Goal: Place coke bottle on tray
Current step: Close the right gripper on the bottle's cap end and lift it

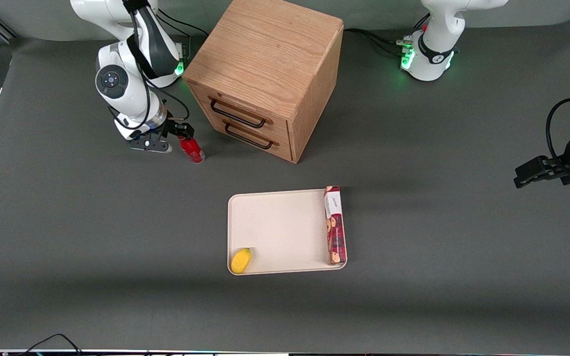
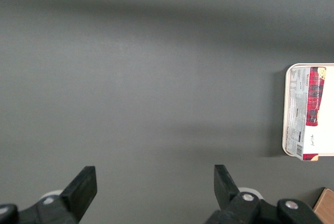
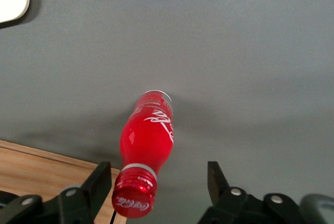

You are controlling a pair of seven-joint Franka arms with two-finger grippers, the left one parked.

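The gripper [image 3: 159,182] is shown spread around the cap of the upright coke bottle [image 3: 147,141], with the tray [image 1: 280,232] at its 5 o'clock in the front view.

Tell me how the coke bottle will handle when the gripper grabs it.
The coke bottle stands upright, tall on a narrow base, so a nudge would probably tip it and it could roll. Its glossy surface may slip. The open gripper is around its cap.

Gripper [image 1: 178,134] at upright coke bottle [image 1: 192,150] beside drawer cabinet [image 1: 265,74], tray [image 1: 280,230] nearer camera
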